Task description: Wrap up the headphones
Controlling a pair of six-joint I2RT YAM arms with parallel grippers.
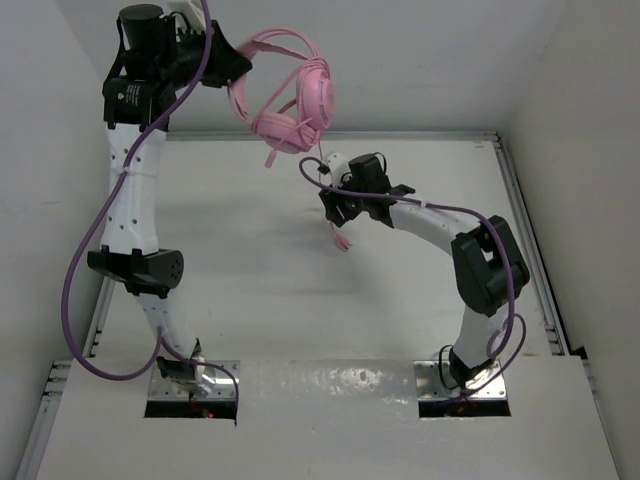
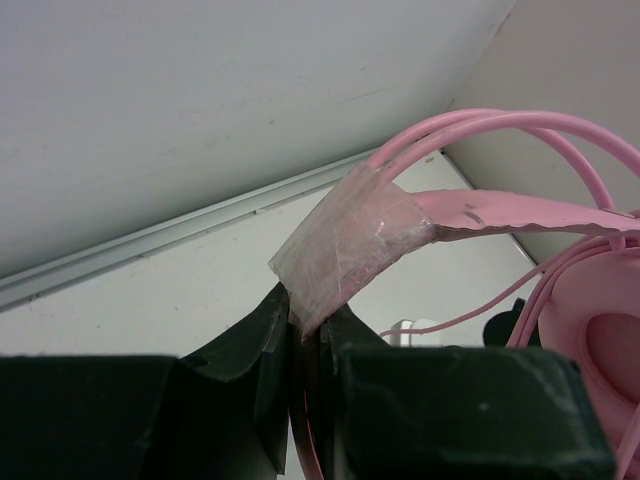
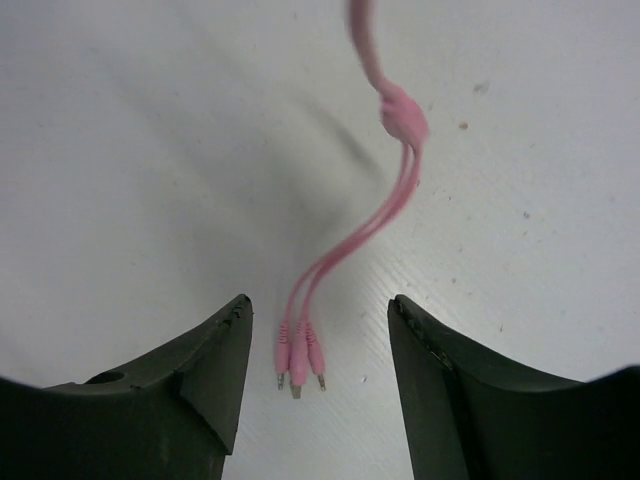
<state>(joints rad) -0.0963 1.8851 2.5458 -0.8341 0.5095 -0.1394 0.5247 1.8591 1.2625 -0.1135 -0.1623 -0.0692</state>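
Note:
The pink headphones hang in the air at the back, held by their thin double headband. My left gripper is raised high and shut on the headband. In the left wrist view my left gripper pinches the band where clear tape wraps it, and an ear cup shows at the right. The thin pink cord dangles down to the table. My right gripper is open and low over the cord's end. In the right wrist view the plugs lie between its open fingers, untouched, with the cord's splitter farther up.
White walls close in the table at the back and both sides, with a metal rail along the table's right edge. A purple arm cable loops beside the left arm. The back wall and its rail lie close behind the left gripper.

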